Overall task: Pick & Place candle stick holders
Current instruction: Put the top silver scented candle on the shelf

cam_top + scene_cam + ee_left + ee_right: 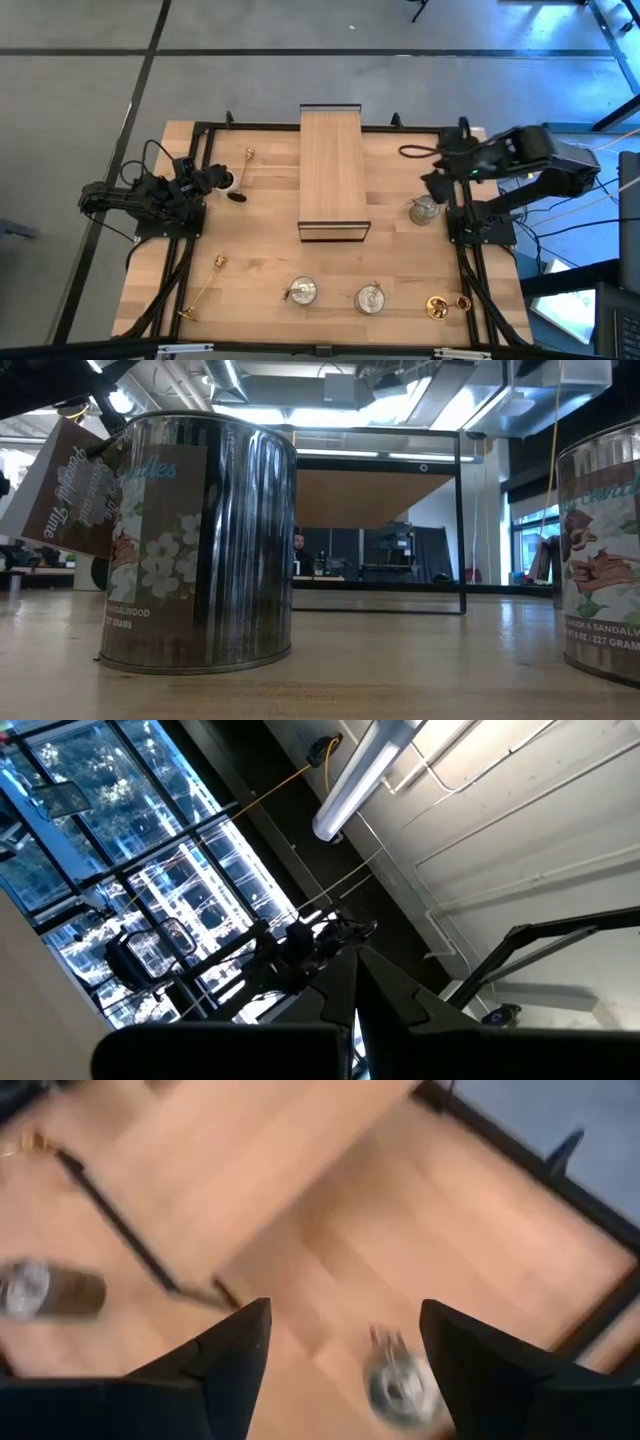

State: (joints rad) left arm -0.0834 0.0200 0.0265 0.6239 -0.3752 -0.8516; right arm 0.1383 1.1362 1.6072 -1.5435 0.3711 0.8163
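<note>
Right gripper (345, 1350) hovers above a silver holder (424, 210) at 3 o'clock on the table (260, 260), fingers wide (lined up to grab, likely). Left gripper (215, 178) parked at 9 o'clock, fingers closed, empty. Other holders (301, 292) sit toward 6 o'clock.

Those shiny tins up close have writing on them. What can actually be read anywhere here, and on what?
"SANDALWOOD" and "GRAMS": label of the left tin.
"& SANDALW", "227 GRAM": label of the right tin.
Script on the left tin's paper tag: seems "Time", otherwise unreadable.
Large words atop both labels: cut off or unclear.
Other views: no text.
</note>
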